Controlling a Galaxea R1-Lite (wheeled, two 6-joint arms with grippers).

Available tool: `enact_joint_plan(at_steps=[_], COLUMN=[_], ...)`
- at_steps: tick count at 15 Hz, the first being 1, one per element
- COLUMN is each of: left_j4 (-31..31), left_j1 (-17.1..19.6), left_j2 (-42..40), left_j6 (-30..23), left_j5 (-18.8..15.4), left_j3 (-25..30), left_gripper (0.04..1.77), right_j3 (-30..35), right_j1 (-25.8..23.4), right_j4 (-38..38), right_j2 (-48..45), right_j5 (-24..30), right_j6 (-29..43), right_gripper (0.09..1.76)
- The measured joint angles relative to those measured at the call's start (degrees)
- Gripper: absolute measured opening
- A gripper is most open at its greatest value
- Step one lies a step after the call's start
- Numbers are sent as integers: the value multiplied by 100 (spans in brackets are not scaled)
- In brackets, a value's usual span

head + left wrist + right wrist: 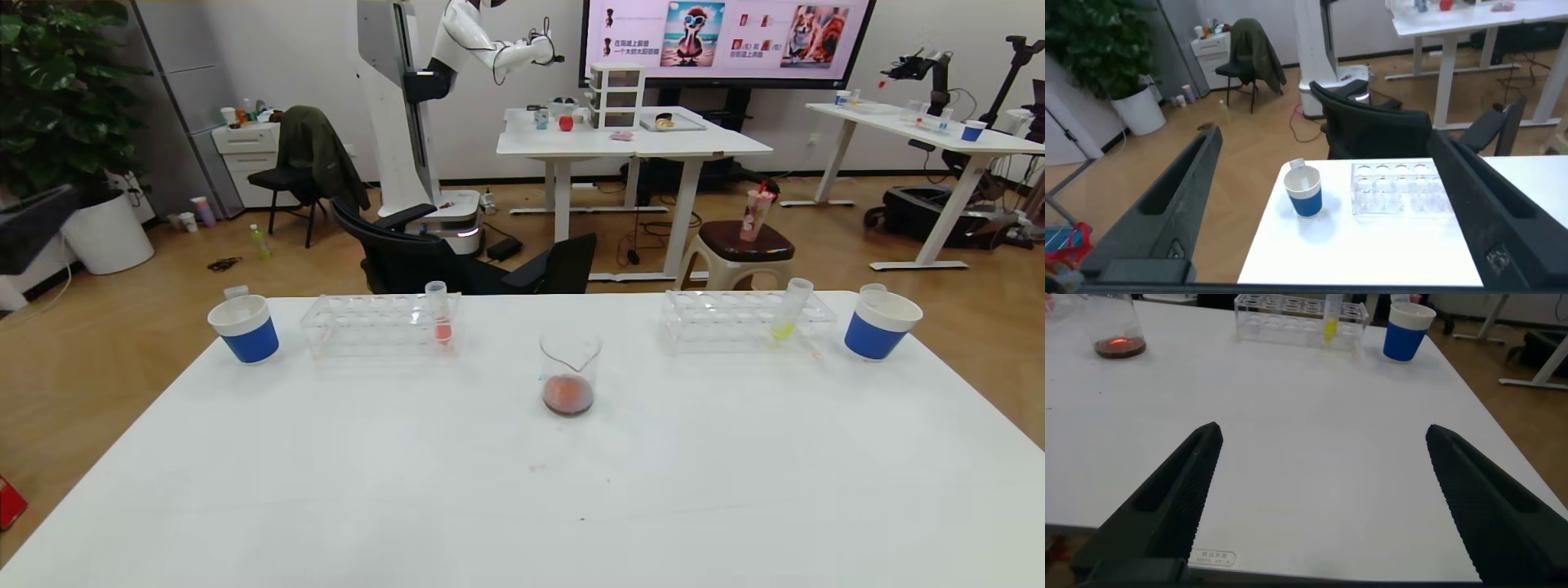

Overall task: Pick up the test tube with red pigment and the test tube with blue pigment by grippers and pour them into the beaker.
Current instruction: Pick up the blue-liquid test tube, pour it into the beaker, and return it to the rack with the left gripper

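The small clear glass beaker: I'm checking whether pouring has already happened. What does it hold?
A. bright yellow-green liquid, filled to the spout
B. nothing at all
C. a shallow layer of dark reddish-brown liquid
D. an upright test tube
C: the small clear glass beaker shows only a shallow dark reddish-brown layer at its bottom, with no tube inside.

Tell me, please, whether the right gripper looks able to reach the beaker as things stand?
Probably yes: the right gripper is open, and only bare table lies between it and the beaker.
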Motion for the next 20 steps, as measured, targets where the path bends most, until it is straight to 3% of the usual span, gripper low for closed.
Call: enact_joint_plan(at_steps=[5, 10, 12, 16, 18, 20], left_j4=[717, 2132, 2325, 1502, 1762, 2002], left_j1=[-33, -258, -265, -269, -272, -272], left_j2=[-2277, -4400, -5064, -5560, -5624, -5644], left_j6=[-89, -102, -67, -87, -310, -434], left_j5=[-106, -268, -474, -568, -738, -862], left_j3=[841, 1517, 2018, 3600, 4194, 4345], left_gripper=[175, 175, 175, 175, 175, 175], right_j3=[0, 0, 0, 0, 0, 0], right_j1=[0, 0, 2, 0, 0, 0], right_j4=[0, -2, 0, 0, 0, 0], right_j2=[0, 0, 0, 0, 0, 0], right_j5=[-2, 0, 0, 0, 0, 0], right_j6=[2, 2, 2, 0, 2, 9], right_gripper=[174, 174, 174, 174, 174, 174])
